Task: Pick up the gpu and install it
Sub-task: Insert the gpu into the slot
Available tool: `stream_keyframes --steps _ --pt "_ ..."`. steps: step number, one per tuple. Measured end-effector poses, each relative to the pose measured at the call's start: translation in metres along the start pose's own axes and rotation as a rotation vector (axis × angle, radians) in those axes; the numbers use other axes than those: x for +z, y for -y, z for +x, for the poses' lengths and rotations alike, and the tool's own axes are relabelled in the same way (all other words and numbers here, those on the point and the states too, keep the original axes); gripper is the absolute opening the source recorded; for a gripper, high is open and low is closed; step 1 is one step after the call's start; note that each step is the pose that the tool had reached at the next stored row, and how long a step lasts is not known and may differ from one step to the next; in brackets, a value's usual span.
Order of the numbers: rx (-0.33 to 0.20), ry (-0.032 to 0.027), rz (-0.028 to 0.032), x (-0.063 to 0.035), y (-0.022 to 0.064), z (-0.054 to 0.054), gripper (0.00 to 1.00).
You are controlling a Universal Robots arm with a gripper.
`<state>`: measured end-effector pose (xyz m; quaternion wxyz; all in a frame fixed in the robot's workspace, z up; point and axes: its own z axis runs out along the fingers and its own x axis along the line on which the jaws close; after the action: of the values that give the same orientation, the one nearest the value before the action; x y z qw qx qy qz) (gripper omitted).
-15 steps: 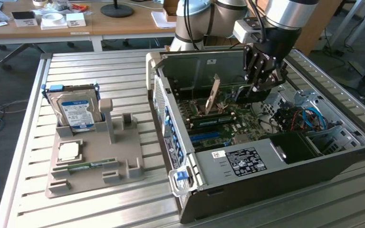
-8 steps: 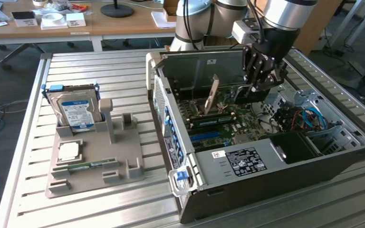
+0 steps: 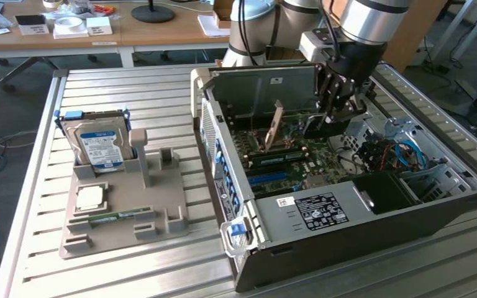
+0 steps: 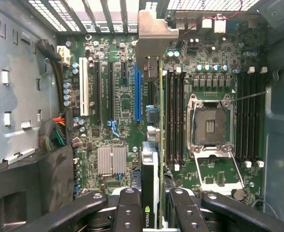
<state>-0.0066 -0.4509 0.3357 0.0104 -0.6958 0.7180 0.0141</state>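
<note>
The gpu [image 4: 150, 191] is seen edge-on in the wrist view. It is a thin card with a black face, a green board edge and a pale metal bracket [image 4: 154, 34] at its far end. My gripper [image 4: 154, 205] is shut on it, one finger [image 4: 127, 208] on each side. The card hangs over the motherboard [image 4: 118, 116], close beside the blue slot [image 4: 137, 92]. In the exterior view my gripper [image 3: 338, 115] reaches down into the open computer case [image 3: 346, 211], with the dark gpu [image 3: 322, 129] under it.
On the exterior view's left, a grey holder [image 3: 122, 223] carries a hard drive [image 3: 97, 139], a processor chip [image 3: 89, 197] and a memory stick [image 3: 114, 217]. Case walls, cables [image 3: 396, 155] and the open processor socket [image 4: 210, 126] surround the card. A desk stands behind.
</note>
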Motion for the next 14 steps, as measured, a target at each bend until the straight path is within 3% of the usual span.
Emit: stream_keyframes --steps 14 --pt "0.001 0.0002 0.0002 0.0124 -0.0058 0.000 0.27"
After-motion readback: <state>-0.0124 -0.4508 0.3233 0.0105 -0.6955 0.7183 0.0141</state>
